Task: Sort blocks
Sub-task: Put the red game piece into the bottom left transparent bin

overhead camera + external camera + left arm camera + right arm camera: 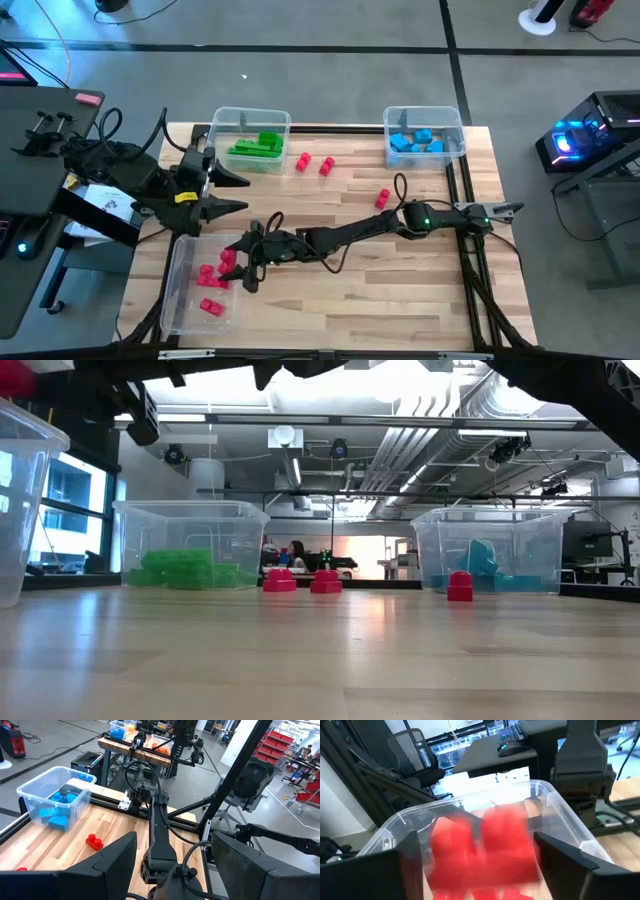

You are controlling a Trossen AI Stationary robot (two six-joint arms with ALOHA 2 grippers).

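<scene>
While your right gripper (238, 268) reaches across to the near-left bin (180, 300), its fingers stand apart around a blurred red block (485, 850) over that bin; you cannot tell if they grip it. Your left gripper (240, 193) waits open beside the green bin (250, 118). Three red blocks (326, 166) lie on the table (400, 290).

The red blocks (482, 847) between my right fingers (407, 865) are a blur, so I cannot tell whether I touch them. My left fingers (107, 870) run off the picture's edge.
</scene>
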